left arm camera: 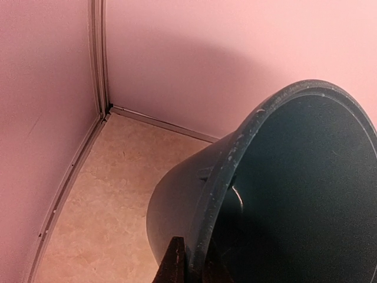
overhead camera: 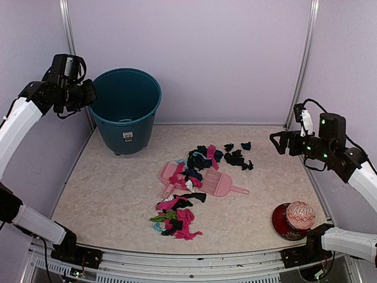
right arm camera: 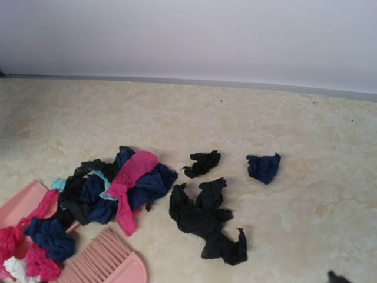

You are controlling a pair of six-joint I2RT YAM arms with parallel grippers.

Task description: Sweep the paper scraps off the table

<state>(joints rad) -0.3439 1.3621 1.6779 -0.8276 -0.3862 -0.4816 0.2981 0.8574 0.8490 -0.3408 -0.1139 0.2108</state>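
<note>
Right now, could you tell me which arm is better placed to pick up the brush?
Right. The right gripper is open and empty, facing the brush and paper scraps. The left gripper is shut on the rim of the teal bin, farther from them.

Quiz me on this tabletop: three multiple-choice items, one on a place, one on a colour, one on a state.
1. The red patterned ball lies:
A) against the back wall
B) at the table's near right corner
C) at the far left corner

2. The bin is:
A) teal
B) yellow
C) white

3. The right gripper is:
A) shut on the ball
B) open, holding nothing
C) shut on the bin's rim

Answers:
1 B, the ball sits low and right in the top view.
2 A, the top view shows teal walls.
3 B, its jaws stand apart in the air.
</note>
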